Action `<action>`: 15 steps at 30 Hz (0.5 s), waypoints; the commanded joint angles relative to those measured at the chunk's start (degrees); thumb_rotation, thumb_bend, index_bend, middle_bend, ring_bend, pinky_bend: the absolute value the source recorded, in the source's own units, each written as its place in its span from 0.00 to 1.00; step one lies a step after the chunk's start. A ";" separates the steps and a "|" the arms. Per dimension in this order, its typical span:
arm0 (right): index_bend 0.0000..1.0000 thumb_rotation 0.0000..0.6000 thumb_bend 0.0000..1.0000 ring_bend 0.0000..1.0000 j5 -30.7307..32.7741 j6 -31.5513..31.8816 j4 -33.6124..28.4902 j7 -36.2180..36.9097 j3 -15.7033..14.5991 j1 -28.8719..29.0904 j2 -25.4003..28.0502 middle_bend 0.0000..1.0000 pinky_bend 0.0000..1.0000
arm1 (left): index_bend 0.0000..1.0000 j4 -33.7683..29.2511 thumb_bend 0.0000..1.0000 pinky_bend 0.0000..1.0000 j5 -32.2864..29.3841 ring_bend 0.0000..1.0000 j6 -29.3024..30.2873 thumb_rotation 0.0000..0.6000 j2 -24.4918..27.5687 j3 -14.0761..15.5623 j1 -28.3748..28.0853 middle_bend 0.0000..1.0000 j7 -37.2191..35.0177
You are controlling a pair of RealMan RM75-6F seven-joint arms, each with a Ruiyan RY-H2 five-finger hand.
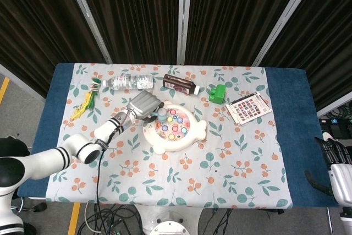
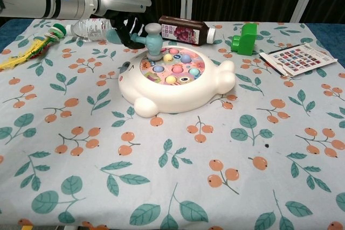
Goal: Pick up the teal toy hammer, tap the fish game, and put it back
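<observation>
- Near surface's back-left: left hand (image 2: 125, 22) grips teal toy hammer (image 2: 144, 35), head touching teal ball in fish game (image 2: 175, 79).
- Front-right edge: right hand (image 1: 336, 169) off surface, w/ nothing in it, fingers apart.

left arm: glossy white and silver tube segments split by black rings, kinda chunky
left arm marking: small round blue dot on the silver section in the chest view
left hand (image 1: 144, 104): silver-grey metal shell on the back, dark fingers (image 2: 131, 25) underneath
cable: thin black one ran along the left forearm
right hand (image 1: 336, 164): pale grey-white palm block, black fingers on top, only seen at the corner of the head view
</observation>
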 commanded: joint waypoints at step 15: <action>0.00 1.00 0.22 0.00 0.17 -0.02 0.56 0.61 -0.06 -0.30 -0.23 0.14 0.00 | 0.66 -0.23 0.54 0.49 -1.40 0.48 0.29 1.00 -0.26 0.20 -0.02 0.58 -0.19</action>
